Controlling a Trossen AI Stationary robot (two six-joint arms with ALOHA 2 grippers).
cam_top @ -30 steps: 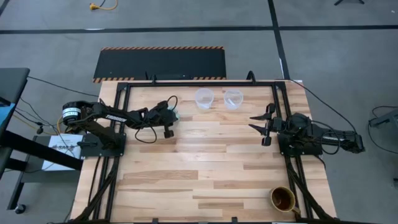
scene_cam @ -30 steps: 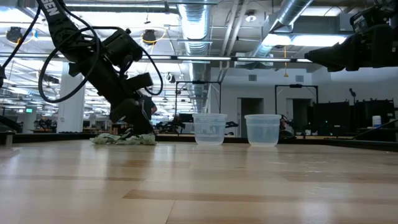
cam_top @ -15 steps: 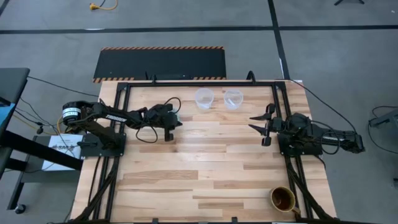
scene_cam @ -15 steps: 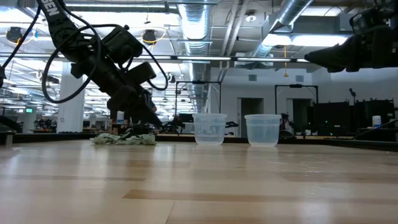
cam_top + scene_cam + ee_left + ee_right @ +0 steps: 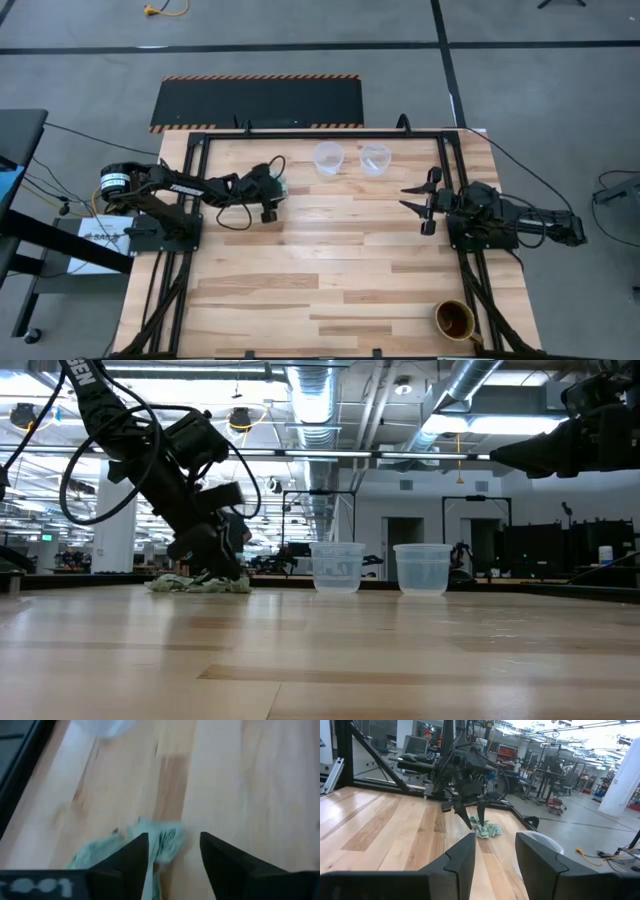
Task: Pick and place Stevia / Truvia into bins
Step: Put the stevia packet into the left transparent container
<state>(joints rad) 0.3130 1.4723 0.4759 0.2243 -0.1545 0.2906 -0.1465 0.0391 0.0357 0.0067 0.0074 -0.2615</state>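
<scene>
A small heap of pale green and white Stevia packets [image 5: 282, 183] lies flat on the wood near the table's far left [image 5: 200, 584]. My left gripper [image 5: 175, 840] slants down over the heap, open, with one packet [image 5: 167, 844] showing in the gap between its fingers. Two clear cups, the bins [image 5: 328, 157] [image 5: 375, 157], stand upright at the far edge, to the right of the heap. My right gripper [image 5: 413, 197] hangs open and level above the table's right side, holding nothing. My left gripper comes at the heap slanting down from the table's left, one finger [image 5: 131, 855] over the packets and the other [image 5: 220, 855] over bare wood. Whether the fingertips touch the packets, I cannot tell.
A brown cup [image 5: 454, 319] stands at the near right corner. Black frame rails [image 5: 300, 133] run along the far edge and down both sides. Bare wood lies between the two arms and toward the near edge.
My left gripper rose a little off the heap and tipped toward the cups, then sank back onto the heap. Its fingers stand wider apart now than before. The packets lie where they were. My right arm has kept still.
</scene>
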